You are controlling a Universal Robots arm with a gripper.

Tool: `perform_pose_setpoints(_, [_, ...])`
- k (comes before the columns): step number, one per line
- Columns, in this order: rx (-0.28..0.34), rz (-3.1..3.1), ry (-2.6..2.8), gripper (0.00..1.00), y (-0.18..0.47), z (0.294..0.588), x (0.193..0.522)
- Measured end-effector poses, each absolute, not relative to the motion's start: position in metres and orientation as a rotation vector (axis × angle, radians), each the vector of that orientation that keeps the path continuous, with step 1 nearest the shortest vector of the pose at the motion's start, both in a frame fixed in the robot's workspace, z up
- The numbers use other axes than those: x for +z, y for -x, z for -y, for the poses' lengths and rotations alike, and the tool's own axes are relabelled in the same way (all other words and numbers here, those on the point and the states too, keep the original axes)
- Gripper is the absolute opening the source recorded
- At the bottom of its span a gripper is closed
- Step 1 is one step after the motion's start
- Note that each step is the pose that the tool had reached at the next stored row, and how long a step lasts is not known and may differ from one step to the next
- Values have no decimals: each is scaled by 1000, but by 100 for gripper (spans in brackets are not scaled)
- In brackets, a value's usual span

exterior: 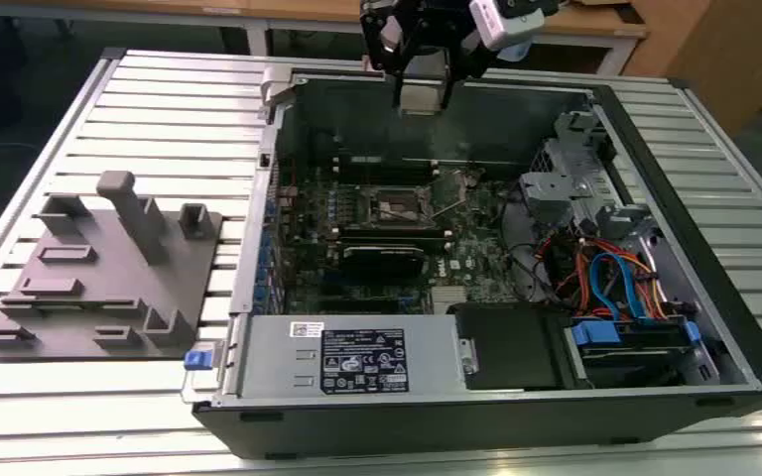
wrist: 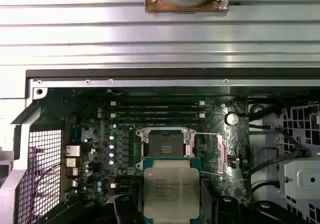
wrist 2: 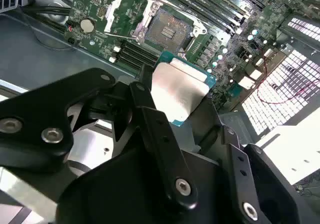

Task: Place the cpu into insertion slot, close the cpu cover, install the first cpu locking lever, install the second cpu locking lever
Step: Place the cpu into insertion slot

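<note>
My gripper (exterior: 421, 91) hangs above the motherboard in the open computer case (exterior: 698, 327), shut on the cpu (exterior: 421, 97). In both wrist views the cpu (wrist 2: 180, 91) (wrist: 171, 189) is a flat square chip with a dull silver top and green edge, pinched between the black fingers (wrist 2: 150, 114). The insertion slot (exterior: 396, 205) (wrist 2: 168, 31) (wrist: 166, 145) lies bare on the motherboard below, well apart from the chip. The cpu cover (wrist 2: 125, 11) (wrist: 212, 154) is a thin metal frame swung open beside the slot. A thin locking lever (exterior: 460, 196) stands raised by the slot.
A grey fixture plate (exterior: 103, 268) with upright pegs lies on the slatted table at the exterior view's left. Inside the case are a power supply (exterior: 341, 359), a drive cage (exterior: 560, 183), coloured cables (exterior: 609, 278) and memory slots (wrist: 157, 109).
</note>
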State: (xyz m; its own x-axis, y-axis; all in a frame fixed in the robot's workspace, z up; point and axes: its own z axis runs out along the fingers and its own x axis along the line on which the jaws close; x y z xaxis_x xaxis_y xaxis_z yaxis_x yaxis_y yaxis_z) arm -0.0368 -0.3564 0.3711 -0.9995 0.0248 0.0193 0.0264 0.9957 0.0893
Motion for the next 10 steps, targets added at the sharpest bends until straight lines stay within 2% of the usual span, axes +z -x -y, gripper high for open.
perform_pose_setpoints(10, [-140, 3120, 40, 54, 37, 356, 371])
